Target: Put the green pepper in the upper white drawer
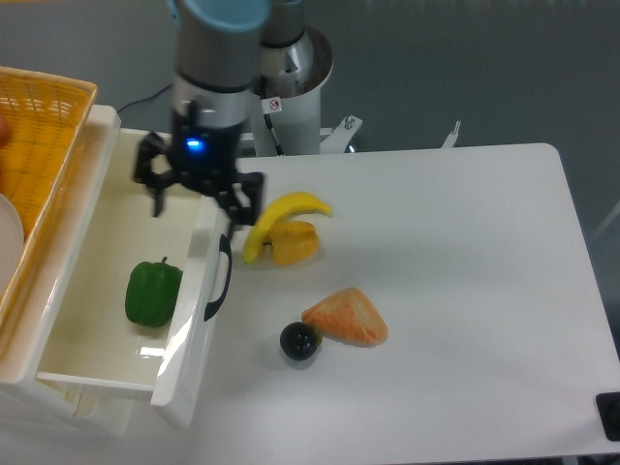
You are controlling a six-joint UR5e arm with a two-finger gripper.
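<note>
The green pepper (pixel 152 294) lies on the floor of the upper white drawer (pixel 95 334), close to its right wall, stem pointing up and right. The drawer is pulled out, its black handle (pixel 224 277) facing the table. My gripper (pixel 201 197) hangs above the drawer's far right corner, well clear of the pepper, open and holding nothing. Its fingertips are hard to make out under the black wrist body.
A yellow woven basket (pixel 39 126) sits at the left behind the drawer. On the white table lie a banana (pixel 283 214), a small orange piece (pixel 294 242), an orange wedge (pixel 347 318) and a dark ball (pixel 299 341). The arm's base (pixel 291 92) stands at the back.
</note>
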